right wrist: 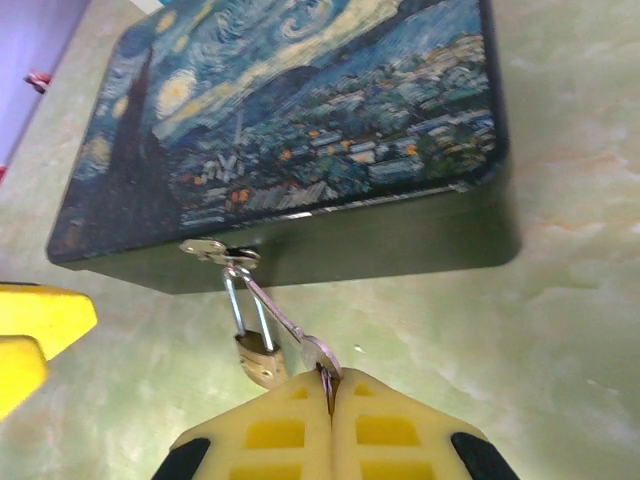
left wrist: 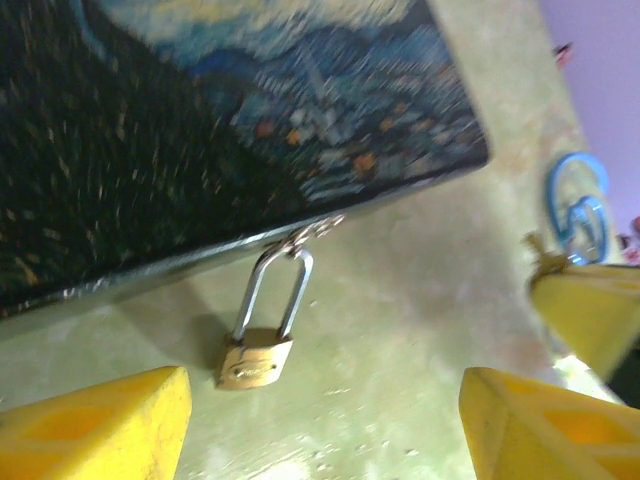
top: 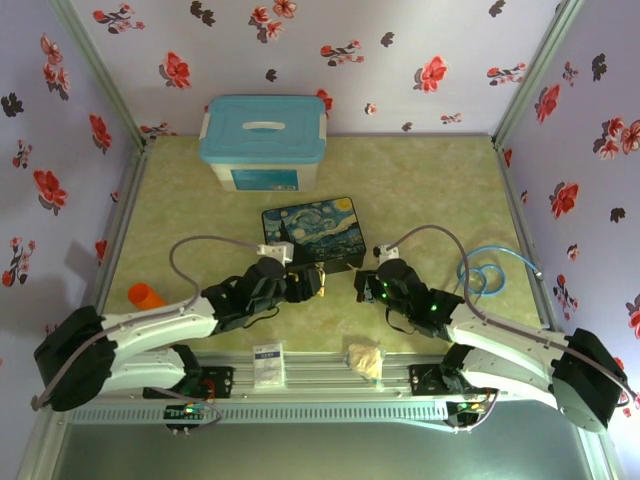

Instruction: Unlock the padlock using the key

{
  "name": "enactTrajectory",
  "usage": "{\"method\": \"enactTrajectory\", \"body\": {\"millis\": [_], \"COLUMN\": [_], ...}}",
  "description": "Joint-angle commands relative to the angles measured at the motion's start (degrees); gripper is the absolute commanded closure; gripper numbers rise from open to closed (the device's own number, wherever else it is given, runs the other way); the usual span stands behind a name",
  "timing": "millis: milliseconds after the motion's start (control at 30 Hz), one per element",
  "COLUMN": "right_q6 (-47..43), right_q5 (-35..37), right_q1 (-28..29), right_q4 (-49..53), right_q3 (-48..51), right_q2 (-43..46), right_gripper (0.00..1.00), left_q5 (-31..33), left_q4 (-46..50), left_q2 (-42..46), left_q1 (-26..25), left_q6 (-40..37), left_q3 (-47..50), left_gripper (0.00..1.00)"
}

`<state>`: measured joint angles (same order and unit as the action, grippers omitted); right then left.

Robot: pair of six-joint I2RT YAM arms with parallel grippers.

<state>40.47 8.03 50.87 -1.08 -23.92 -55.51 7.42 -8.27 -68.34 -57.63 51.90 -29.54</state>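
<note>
The small brass padlock (left wrist: 253,362) hangs by its silver shackle (left wrist: 275,290) from the clasp (right wrist: 208,249) on the front of the painted box (top: 313,234), its body resting on the table. My left gripper (left wrist: 325,382) is open just in front of it, with one yellow finger (left wrist: 100,425) on each side and nothing between them. My right gripper (right wrist: 332,382) is shut on the head of the key (right wrist: 318,353). The key's blade slants up and left beside the shackle toward the clasp. In the top view both grippers (top: 310,282) (top: 363,287) are apart near the box's front edge.
A white bin with a blue lid (top: 263,140) stands behind the box. A blue cable coil (top: 487,272) lies to the right and an orange object (top: 146,296) to the left. A white card (top: 268,365) and a crumpled beige wrapper (top: 365,358) lie at the near edge.
</note>
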Motion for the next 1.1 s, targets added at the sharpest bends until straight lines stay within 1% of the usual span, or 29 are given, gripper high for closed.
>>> {"method": "enactTrajectory", "body": {"millis": [0, 67, 167, 233, 267, 333, 400, 600, 900, 1067], "right_q6": [-0.1, 0.4, 1.0, 1.5, 2.1, 2.7, 2.9, 3.2, 4.2, 4.8], "right_q5": [2.9, 3.4, 3.5, 3.5, 3.8, 4.3, 4.5, 4.2, 3.7, 2.6], "right_q1": [-0.4, -0.3, -0.4, -0.4, -0.4, -0.3, -0.3, -0.4, -0.3, -0.3], "right_q4": [2.3, 2.4, 2.6, 2.7, 2.6, 2.0, 1.5, 1.3, -0.8, -2.3], "right_q3": [-1.1, -1.1, -1.2, -0.9, -0.7, 0.2, 0.8, 1.0, 1.7, 2.3], "right_q2": [-0.3, -0.8, -1.4, -1.6, -1.3, -1.1, -1.0, -0.7, -1.6, -2.3], "right_gripper": [1.00, 1.00, 1.00, 1.00, 1.00, 1.00, 1.00, 1.00, 1.00, 1.00], "left_q5": [-0.7, -0.7, -1.1, -1.5, -1.4, -1.0, 0.6, 0.7, -0.6, -1.7], "left_q4": [1.5, 0.5, -0.7, -1.3, -1.9, -3.6, -4.9, -4.8, -4.1, -3.7], "left_q2": [-3.5, -5.7, -9.1, -11.0, -12.3, -14.3, -16.2, -20.9, -24.6, -25.8], "left_q1": [-0.4, -0.4, -0.3, -0.4, -0.3, -0.4, -0.4, -0.7, -0.9, -1.0], "left_q6": [-1.3, -2.2, -3.1, -3.7, -3.6, -3.1, -2.8, -3.8, -4.2, -3.9], "left_q3": [-2.0, -2.4, -3.2, -4.0, -4.1, -3.9, -3.7, -6.4, -8.8, -9.8], "left_gripper": [0.27, 0.23, 0.23, 0.25, 0.27, 0.34, 0.43, 0.50, 0.57, 0.67]}}
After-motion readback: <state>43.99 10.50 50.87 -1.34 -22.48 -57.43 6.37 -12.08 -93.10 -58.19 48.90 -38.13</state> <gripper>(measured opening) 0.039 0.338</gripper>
